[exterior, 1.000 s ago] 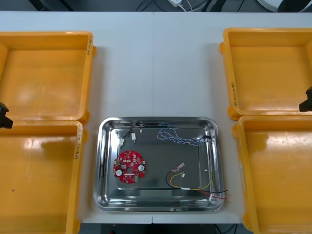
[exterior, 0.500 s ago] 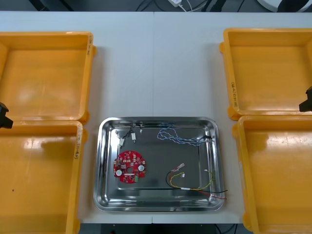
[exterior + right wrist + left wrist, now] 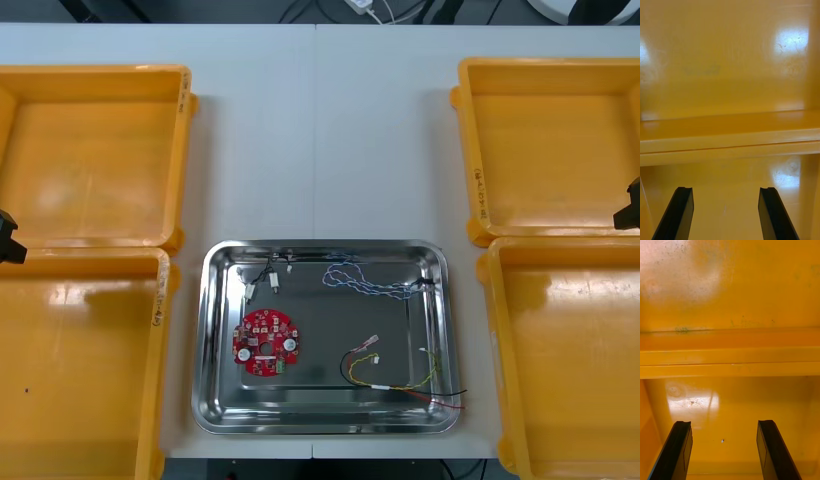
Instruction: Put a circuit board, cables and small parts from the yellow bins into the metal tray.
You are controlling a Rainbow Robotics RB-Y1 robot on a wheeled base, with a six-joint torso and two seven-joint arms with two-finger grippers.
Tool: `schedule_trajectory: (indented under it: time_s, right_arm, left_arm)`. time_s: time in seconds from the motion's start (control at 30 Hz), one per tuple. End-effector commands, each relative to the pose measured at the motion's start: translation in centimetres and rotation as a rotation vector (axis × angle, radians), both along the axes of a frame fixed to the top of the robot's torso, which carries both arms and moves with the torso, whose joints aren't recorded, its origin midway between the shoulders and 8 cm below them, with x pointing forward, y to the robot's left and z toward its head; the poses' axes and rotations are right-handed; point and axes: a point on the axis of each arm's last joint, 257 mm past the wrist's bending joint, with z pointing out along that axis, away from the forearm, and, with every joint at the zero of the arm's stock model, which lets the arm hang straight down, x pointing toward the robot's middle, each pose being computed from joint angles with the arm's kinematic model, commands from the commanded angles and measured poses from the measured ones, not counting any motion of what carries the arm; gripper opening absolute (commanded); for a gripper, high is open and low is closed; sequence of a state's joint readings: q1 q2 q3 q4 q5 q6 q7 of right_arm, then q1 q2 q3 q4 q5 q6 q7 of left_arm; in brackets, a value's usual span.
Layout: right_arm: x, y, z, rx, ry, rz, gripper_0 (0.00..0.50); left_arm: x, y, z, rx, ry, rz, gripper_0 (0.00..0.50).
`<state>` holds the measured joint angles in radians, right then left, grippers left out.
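Note:
The metal tray sits at the table's front middle. In it lie a round red circuit board, a twisted blue and white cable, a red and yellow cable, a black cable and small metal parts. My left gripper hangs open over the floor of a left yellow bin, with nothing between its fingers. My right gripper is open over a right yellow bin, also holding nothing. Both arms sit at the table's outer edges: the left, the right.
Two yellow bins stand at the left and two at the right; all look bare inside. In each wrist view the rims between two bins cross ahead of the fingers.

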<state>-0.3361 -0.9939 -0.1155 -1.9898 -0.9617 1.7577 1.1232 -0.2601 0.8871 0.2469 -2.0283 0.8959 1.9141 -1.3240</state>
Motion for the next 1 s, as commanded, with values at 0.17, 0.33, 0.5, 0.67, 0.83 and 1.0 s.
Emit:
schedule_trajectory:
  time_s: [0.17, 0.33, 0.5, 0.67, 0.83, 1.0]
  right_arm:
    - [0.2, -2.03, 2.09, -0.039, -0.042, -0.029, 0.5]
    - [0.2, -2.03, 2.09, -0.039, -0.042, -0.029, 0.5]
    - [0.2, -2.03, 2.09, -0.039, -0.042, -0.029, 0.5]
    - [0.2, -2.03, 2.09, -0.039, -0.042, -0.029, 0.5]
    - [0.2, -2.03, 2.09, -0.039, -0.042, -0.029, 0.5]
    - [0.2, -2.03, 2.09, -0.039, -0.042, -0.029, 0.5]
  left_arm:
    - [-0.4, 1.96, 1.51, 0.069, -0.011, -0.045, 0.5]
    - [-0.4, 1.96, 1.51, 0.069, -0.011, -0.045, 0.5]
    - [-0.4, 1.96, 1.51, 0.069, -0.011, -0.045, 0.5]
    - [-0.4, 1.96, 1.51, 0.069, -0.011, -0.045, 0.5]
    - [-0.4, 1.96, 1.51, 0.069, -0.011, -0.045, 0.5]
    - [-0.4, 1.96, 1.51, 0.069, -0.011, -0.045, 0.5]
